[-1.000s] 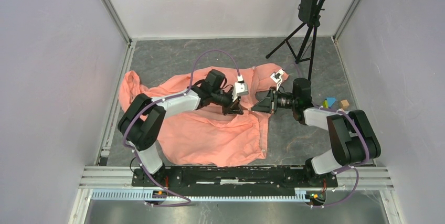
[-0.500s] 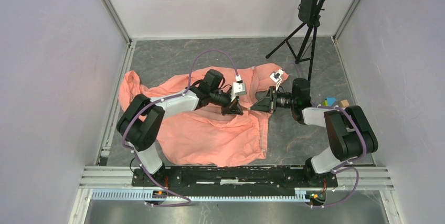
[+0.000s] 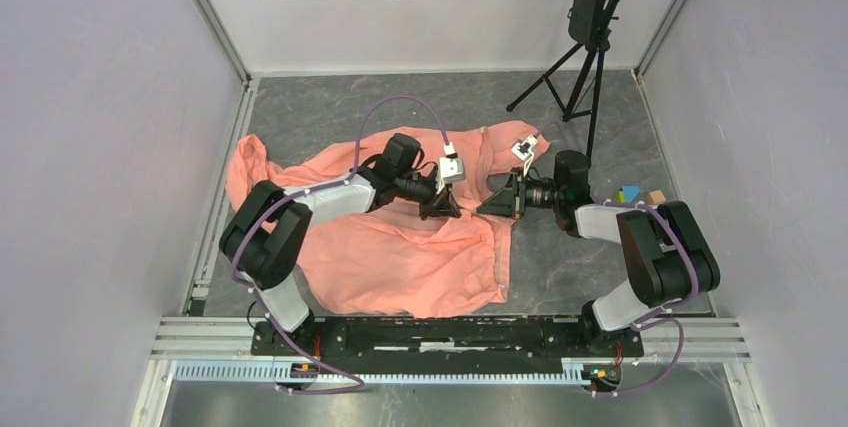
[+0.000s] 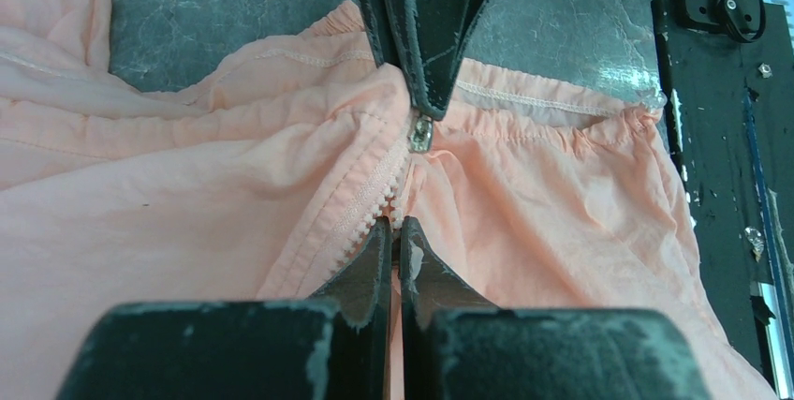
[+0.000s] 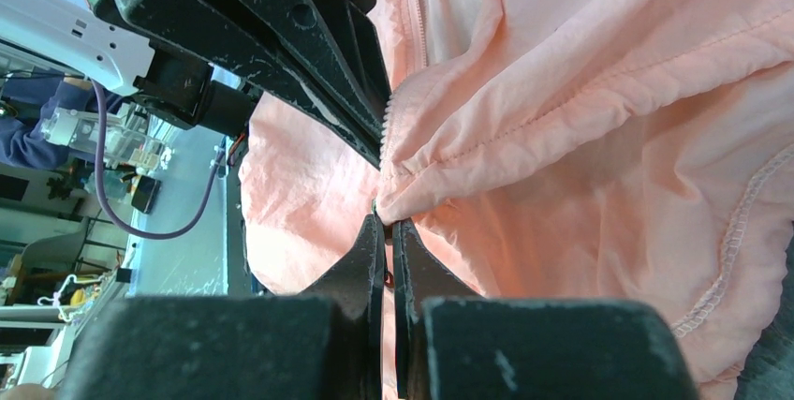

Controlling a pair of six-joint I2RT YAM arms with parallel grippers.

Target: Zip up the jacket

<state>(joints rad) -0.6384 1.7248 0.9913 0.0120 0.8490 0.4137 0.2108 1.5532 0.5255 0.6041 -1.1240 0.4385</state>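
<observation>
The salmon-pink jacket lies spread and wrinkled on the grey table. My left gripper and right gripper face each other tip to tip over its front opening. In the left wrist view the left gripper is shut on the pale zipper strip. Just beyond it the right gripper's fingers pinch down at the small metal slider. In the right wrist view the right gripper is shut at the bunched zipper edge of the jacket, with the left arm's fingers close opposite.
A black tripod stand rises at the back right. Small coloured blocks and a wooden block lie by the right arm. A black rail runs along the near edge. Walls close in on both sides.
Both grippers have hardly moved, still closed on the zipper between them. The jacket barely moved.
</observation>
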